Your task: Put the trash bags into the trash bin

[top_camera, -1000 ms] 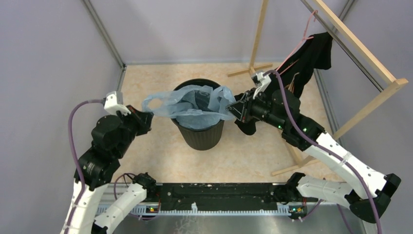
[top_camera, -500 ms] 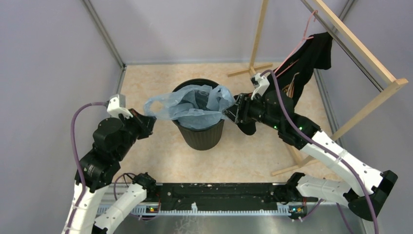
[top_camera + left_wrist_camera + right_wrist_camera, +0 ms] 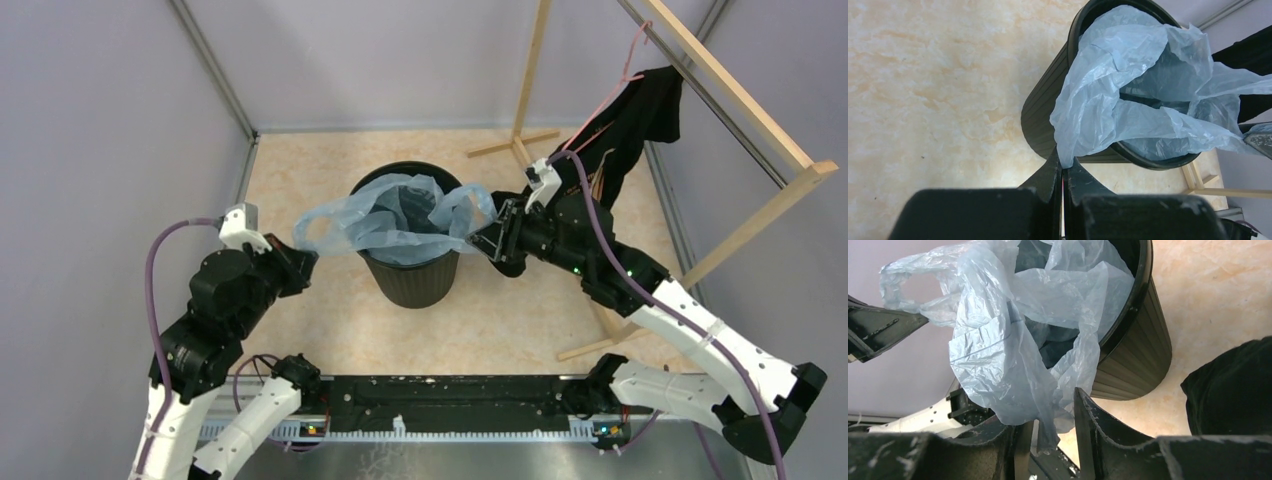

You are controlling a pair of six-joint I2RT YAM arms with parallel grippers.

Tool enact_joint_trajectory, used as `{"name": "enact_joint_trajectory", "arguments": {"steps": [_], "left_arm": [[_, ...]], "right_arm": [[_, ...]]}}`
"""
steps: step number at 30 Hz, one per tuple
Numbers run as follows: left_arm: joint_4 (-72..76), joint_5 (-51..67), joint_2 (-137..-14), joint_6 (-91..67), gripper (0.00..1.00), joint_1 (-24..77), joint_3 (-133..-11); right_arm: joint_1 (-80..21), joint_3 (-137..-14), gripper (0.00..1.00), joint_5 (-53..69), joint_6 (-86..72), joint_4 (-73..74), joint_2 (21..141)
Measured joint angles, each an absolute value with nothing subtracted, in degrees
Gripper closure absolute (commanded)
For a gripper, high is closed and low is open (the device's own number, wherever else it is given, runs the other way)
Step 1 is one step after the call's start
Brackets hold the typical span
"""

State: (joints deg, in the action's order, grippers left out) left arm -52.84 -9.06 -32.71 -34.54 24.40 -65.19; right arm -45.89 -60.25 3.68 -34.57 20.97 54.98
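The bin (image 3: 410,282) stands on the floor between the two arms. The pale blue bag (image 3: 392,228) lies crumpled in its mouth, with one side spilling over the left rim and a loop raised at the right. The left gripper (image 3: 1063,172) has its jaws together on the bag's left corner, outside the rim. The right gripper (image 3: 1048,415) has its jaws apart, with a fold of bag hanging loosely between them. The step looks like seating the bag, so the right jaws should close on that fold before any pull. Both edges should then go outward and down together, so the thin film neither tears nor drags the bin toward the dark cloth (image 3: 640,120) at right.
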Motion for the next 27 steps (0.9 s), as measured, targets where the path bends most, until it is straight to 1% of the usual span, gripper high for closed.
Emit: {"name": "enact_joint_trajectory", "arguments": {"steps": [10,18,20,27], "left_arm": [[-57.1,-7.4,-27.9,-35.7,1.0,24.4,-65.0],[-58.8,-4.4,-25.8,-35.9,1.0,24.4,-62.2],[-59.7,-4.3,-25.6,-35.9,1.0,24.4,-61.2],[-61.5,-5.3,-24.9,-36.9,1.0,24.4,-57.4]], "right_arm": [[-45.9,-56.4,0.62,9.0,-36.2,20.7,53.5],[-45.9,-53.8,0.61,10.9,-37.2,19.9,51.8],[-45.9,-52.8,0.65,10.8,-37.3,19.9,51.0],[-45.9,-50.5,0.91,8.8,-36.8,20.7,49.8]]}}
